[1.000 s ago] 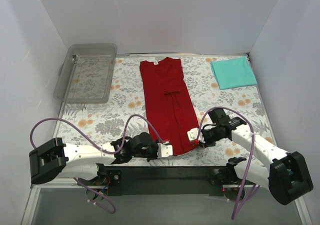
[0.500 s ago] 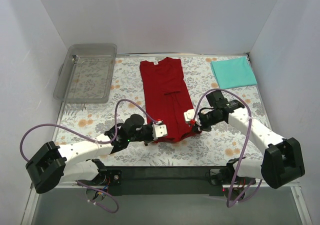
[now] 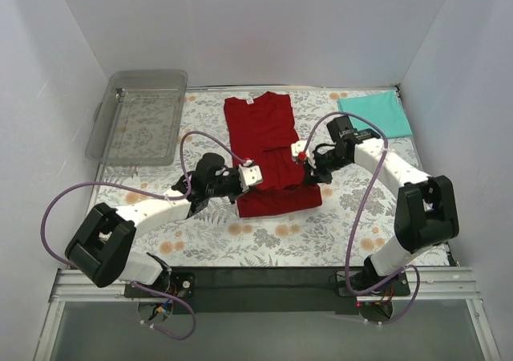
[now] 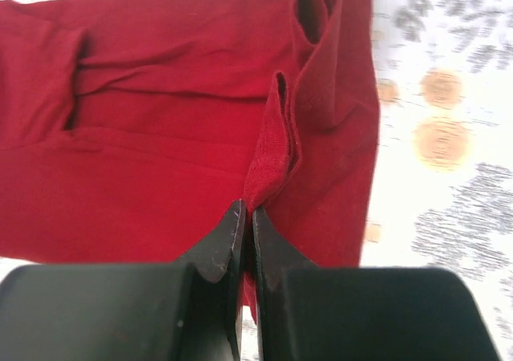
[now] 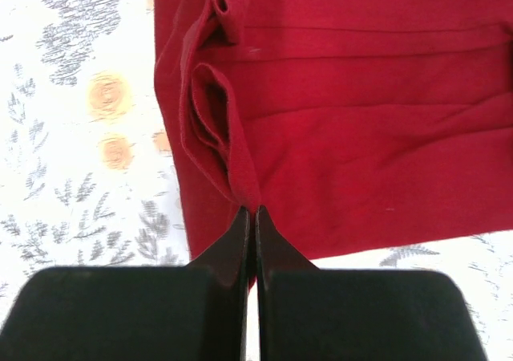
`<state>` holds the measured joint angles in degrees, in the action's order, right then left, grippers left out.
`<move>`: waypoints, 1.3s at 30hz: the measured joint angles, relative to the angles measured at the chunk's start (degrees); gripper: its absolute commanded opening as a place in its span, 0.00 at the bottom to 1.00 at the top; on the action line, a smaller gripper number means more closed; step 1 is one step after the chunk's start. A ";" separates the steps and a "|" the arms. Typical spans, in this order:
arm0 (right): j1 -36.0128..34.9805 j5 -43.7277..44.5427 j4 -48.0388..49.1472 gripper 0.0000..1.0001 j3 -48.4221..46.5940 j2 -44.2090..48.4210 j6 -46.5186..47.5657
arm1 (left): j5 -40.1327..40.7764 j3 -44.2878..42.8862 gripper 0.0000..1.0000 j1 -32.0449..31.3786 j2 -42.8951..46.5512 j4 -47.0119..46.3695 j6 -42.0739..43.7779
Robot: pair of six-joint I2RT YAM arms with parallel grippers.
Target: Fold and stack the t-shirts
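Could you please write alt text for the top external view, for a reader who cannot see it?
The left gripper and right gripper, both shut on the dark red t-shirt, hold its near part doubled over its middle on a floral table. A folded teal t-shirt lies far right, a clear plastic tray far left.

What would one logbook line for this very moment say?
step: folding red t-shirt | left hand: shut on hem corner | right hand: shut on other hem corner | teal t-shirt: folded, far right
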<state>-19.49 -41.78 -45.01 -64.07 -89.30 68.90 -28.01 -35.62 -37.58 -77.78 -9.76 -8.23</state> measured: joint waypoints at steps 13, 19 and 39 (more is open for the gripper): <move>1.07 -0.37 0.00 0.01 -20.48 -17.51 -4.55 | -6.97 -15.23 0.00 10.58 -14.93 -0.22 4.22; 2.19 -0.33 -0.04 0.01 -29.97 -24.87 -7.21 | -8.24 -19.12 0.00 13.64 -21.22 -1.05 4.39; 3.19 0.15 -0.07 0.01 -43.56 -36.35 -12.28 | -8.74 -26.01 0.00 16.68 -30.14 -4.48 2.45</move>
<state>-16.29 -41.63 -45.08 -107.63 -125.64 56.62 -36.75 -61.63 -20.91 -107.92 -14.24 -5.78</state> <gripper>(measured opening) 0.013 0.050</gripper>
